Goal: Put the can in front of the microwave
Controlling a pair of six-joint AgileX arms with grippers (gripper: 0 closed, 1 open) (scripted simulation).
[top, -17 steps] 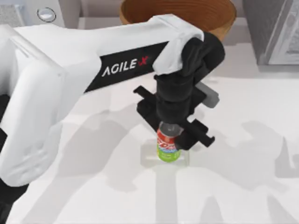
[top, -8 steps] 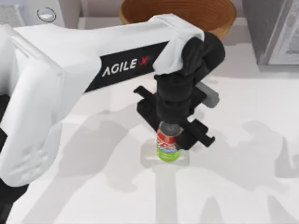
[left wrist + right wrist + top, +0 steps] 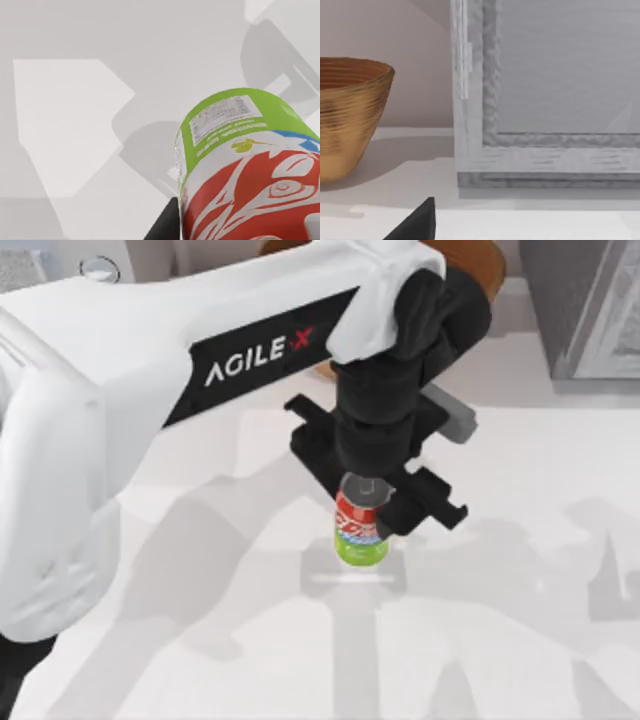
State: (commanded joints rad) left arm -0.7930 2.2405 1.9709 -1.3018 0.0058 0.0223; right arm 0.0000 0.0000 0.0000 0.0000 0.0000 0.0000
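From above, the left arm (image 3: 200, 370), a large white AgileX arm with a black wrist, reached from the table's left side toward its middle. The left gripper (image 3: 372, 502) pointed downward over the centre of the white table (image 3: 520, 640). Its black fingers (image 3: 440, 508) were closed against the upper part of the can (image 3: 361, 532), one at about 10 o'clock and one at about 4 o'clock of the can's silver top. The can stood upright, with its red band uppermost, white-blue lettering below that and a green base at the bottom. A pale shadow patch lay on the table just under the can; whether the base touched the surface could not be told.

At the table's far edge, at about 11 o'clock from the can, a corner of the microwave (image 3: 95, 262) appeared, with one round silver dial (image 3: 98, 270) visible. The can sat well apart from it. A brown wooden basket (image 3: 478, 258) peeked out behind the arm at 12 o'clock. A darker speckled grey box (image 3: 585, 310) stood at about 2 o'clock.

In the left wrist view, the can (image 3: 245, 170) loomed close, green end farthest from the camera, above the shadowed table.

The right wrist view showed the ribbed wooden basket (image 3: 350, 115) beside the grey box (image 3: 545, 100), with a dark fingertip of the right gripper (image 3: 417, 222) at the edge; how far its fingers were parted could not be told.
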